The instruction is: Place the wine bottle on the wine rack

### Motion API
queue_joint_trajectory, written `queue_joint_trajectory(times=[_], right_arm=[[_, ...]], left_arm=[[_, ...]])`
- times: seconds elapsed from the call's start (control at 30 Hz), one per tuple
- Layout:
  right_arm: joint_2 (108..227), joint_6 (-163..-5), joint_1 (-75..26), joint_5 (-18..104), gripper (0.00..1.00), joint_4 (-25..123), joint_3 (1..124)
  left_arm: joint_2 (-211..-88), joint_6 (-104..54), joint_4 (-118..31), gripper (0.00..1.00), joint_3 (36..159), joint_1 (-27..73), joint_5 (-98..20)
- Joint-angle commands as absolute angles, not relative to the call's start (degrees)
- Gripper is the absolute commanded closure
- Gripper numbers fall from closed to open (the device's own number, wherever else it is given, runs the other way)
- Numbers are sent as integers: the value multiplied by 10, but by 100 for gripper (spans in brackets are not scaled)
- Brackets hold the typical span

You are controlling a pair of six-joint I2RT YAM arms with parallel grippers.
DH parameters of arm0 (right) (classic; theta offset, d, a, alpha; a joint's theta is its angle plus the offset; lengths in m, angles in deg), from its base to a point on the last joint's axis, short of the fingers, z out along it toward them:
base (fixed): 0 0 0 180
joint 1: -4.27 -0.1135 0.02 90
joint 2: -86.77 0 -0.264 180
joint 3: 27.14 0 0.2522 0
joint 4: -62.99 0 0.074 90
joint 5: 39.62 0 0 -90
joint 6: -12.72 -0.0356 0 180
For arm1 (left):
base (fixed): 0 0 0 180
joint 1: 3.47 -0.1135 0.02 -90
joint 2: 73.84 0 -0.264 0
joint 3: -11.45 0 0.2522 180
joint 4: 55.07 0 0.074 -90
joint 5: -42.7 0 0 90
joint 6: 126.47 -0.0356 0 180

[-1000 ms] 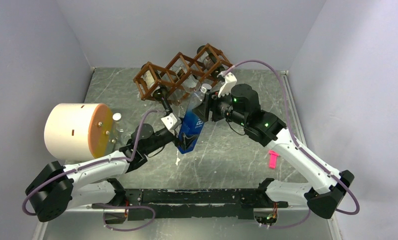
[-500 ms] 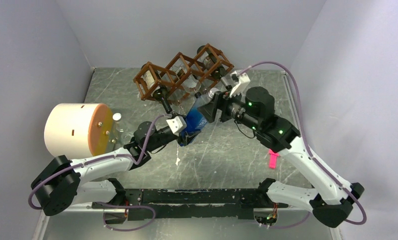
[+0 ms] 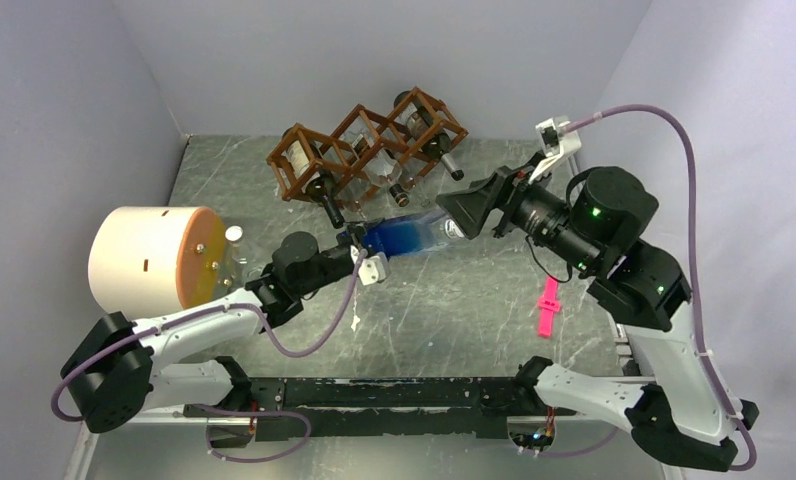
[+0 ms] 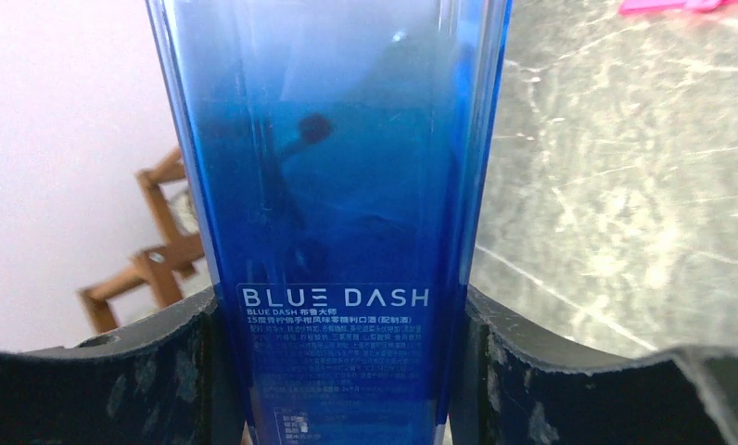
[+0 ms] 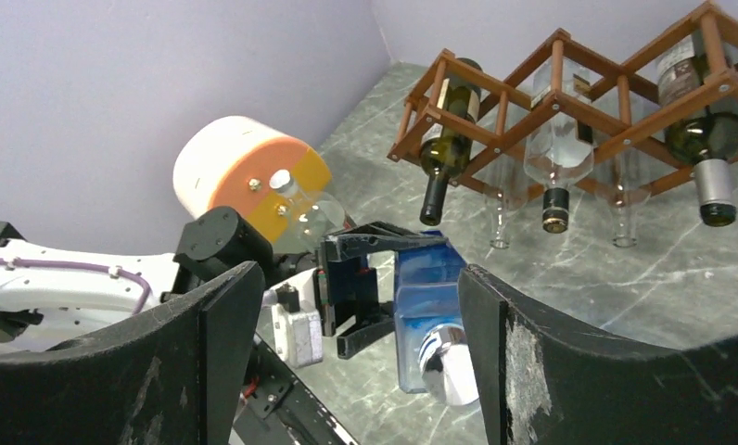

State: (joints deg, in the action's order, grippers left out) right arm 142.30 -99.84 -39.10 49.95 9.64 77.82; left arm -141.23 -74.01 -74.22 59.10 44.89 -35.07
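**A:** Where's the task item?

**B:** I've got the blue square-sided wine bottle [image 3: 404, 237] mid-table. It's in front of the reddish-brown wooden diamond-cell wine rack [image 3: 369, 140], near it but apart and not in any cell.

**A:** Axis, heading?

**B:** It's tilted, with the cap end well above the base end. The long axis runs left-right across my top view, tipped slightly toward the far wall, roughly alongside the rack's front. The base end is toward my left arm and the silver cap [image 5: 439, 357] toward my right arm. The cap doesn't aim into the rack.

**A:** Left pincer?

**B:** The left gripper [image 4: 337, 371] is clamped on the bottle's base end, with black pads pressed on two opposite flat sides. In the wrist view the "BLUE DASH" label face sits between them.

**A:** Right one?

**B:** The right gripper [image 3: 458, 216] has its jaws spread wide with nothing in them. It's just off the cap end. In its wrist view the cap shows inside the gap, far narrower than the gap. I can't tell if there's any contact.

**A:** Bottle off the surface?

**B:** It's clear of the grey marbled table top [image 3: 454, 310].

**A:** Anything else?

**B:** The rack already holds a green bottle with cream label [image 5: 444, 139], a clear glass bottle [image 5: 558, 139] and a dark bottle [image 5: 704, 120], necks slanting down toward the front. A cream cylinder with orange end face [image 3: 149, 260] sits by my left arm. A pink plastic piece [image 3: 548, 318] lies on the table near my right arm.
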Motion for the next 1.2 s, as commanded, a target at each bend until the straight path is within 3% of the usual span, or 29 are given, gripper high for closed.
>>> queue_joint_trajectory(times=[0.0,0.5,0.87,1.17], right_arm=[[1460,-942,-392,515,19,-10,818],[1514,-868,-392,446,13,-44,750],[1565,-860,-392,463,13,-66,750],[1563,-831,-391,490,14,-66,708]], left_arm=[[-1375,-885,-793,93,660,447,-342],[-1385,-1169,-837,93,655,448,-358],[-1445,-1237,-949,93,657,446,-367],[-1440,-1213,-895,93,671,446,-335]])
